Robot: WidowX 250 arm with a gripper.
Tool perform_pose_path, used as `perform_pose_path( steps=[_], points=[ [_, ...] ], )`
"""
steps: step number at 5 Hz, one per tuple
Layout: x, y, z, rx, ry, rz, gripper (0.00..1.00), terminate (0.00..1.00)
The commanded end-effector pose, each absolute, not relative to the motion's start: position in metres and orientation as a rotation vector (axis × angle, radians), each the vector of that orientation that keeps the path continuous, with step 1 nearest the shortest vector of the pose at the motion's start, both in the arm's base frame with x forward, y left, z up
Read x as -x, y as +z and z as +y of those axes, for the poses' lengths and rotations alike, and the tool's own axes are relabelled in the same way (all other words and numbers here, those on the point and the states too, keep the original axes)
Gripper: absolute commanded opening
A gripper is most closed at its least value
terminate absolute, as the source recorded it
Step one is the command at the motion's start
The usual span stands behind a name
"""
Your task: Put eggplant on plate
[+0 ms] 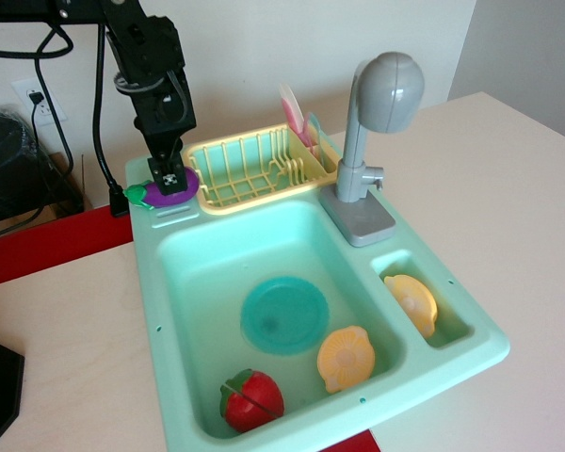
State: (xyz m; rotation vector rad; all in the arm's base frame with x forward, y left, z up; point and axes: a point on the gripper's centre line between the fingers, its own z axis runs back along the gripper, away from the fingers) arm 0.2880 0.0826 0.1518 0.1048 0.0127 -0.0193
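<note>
The purple eggplant point(181, 191) with its green cap to the left lies on the back left corner ledge of the mint sink point(169, 282). My gripper point(169, 177) is straight down over the eggplant's middle. One finger point(169, 173) is in front of it and the jaws are open, not closed around it. The teal-blue plate point(284, 314) lies flat and bare on the basin floor, in front of and to the right of the gripper.
A yellow dish rack point(254, 168) stands right of the gripper, with a grey faucet point(375, 132) beyond it. A red toy fruit point(251, 399) and a yellow ridged disc point(345, 357) lie in the basin. Another yellow disc point(411, 301) sits in the small side compartment.
</note>
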Motion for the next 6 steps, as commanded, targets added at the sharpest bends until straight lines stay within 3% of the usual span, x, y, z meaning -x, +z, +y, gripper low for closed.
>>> perform_pose_path(
  steps=[1, 5, 6],
  points=[
    [-0.288, 0.152, 0.083, -0.105, -0.019, 0.013, 1.0, 0.0],
    [-0.287, 0.11, 0.086, -0.16, 0.006, 0.081, 1.0, 0.0],
    [-0.283, 0.11, 0.087, -0.185, 0.019, 0.059, 0.0, 0.0]
  ],
)
